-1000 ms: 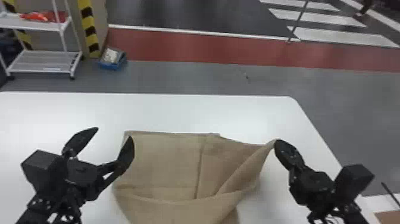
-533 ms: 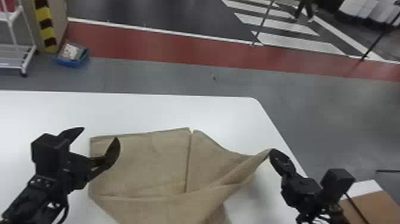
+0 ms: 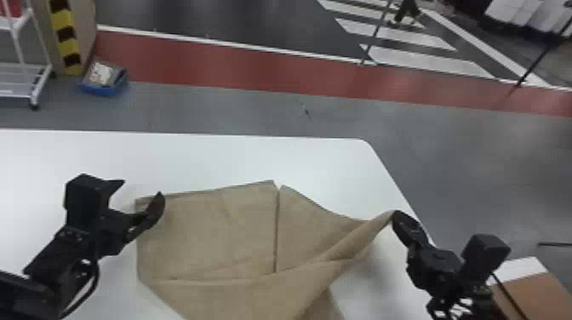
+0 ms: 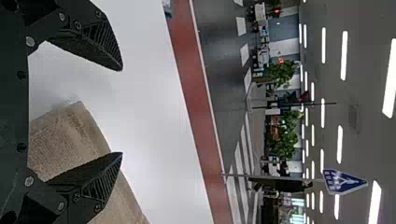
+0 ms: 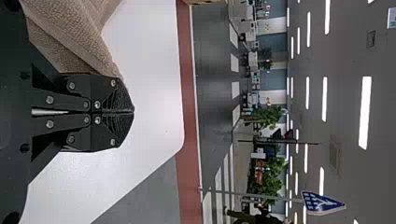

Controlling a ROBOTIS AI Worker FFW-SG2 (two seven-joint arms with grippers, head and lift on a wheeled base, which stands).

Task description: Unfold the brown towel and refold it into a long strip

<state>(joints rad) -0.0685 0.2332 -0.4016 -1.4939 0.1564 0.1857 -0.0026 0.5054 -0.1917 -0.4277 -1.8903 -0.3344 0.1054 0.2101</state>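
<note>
Brown towel on white worktop, partly opened: plain tan, coarse weave, flat panel on L side w/ straight crease/seam running twd the near edge, small notch at far edge. Near part is folded over in loose diag. folds; R corner pulled up off the worktop into a narrow peak. R gripper has fingers pressed together, pinching that corner. L gripper spread wide, nothing btwn fingers, over towel's far L corner; can't tell if touching. Bkgd floor: blue bin w/ whitish item inside, ID unclear; white rack next to it, red item up top.
</note>
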